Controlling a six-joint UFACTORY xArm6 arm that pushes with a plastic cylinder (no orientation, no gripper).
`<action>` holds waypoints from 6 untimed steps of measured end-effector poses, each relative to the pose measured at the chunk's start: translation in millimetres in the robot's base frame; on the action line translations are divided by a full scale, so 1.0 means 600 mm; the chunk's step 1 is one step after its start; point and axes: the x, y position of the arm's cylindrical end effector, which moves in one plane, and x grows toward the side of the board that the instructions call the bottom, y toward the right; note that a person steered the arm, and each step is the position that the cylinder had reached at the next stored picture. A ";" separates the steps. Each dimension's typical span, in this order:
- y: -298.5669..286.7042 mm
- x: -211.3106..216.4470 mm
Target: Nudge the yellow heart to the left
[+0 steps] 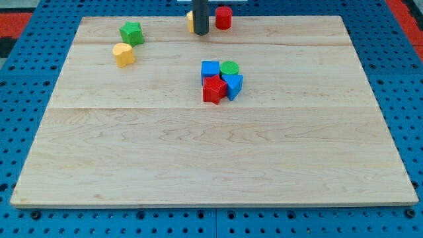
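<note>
Tip at a yellow block, far edge of the table

My tip [201, 33] touches the mostly hidden yellow block [190, 21] on its right; a red cylinder [223, 17] stands just right. The end effector is a bare rod, gripping nothing.

My tip [200, 32] sits near the board's [211, 158] top edge, just right of a yellow block [190, 20] it mostly hides, so I can't make out that block's shape. A red cylinder [223, 17] stands just to the tip's right. At the view's upper left, a green block [131, 32] touches a yellow block [123, 54] below it. Near the centre, a blue cube [210, 69], green cylinder [229, 67], red star [213, 89] and blue triangle [233, 86] cluster together.
</note>
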 end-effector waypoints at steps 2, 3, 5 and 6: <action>-0.038 0.060; -0.090 0.066; -0.212 0.089; -0.289 0.093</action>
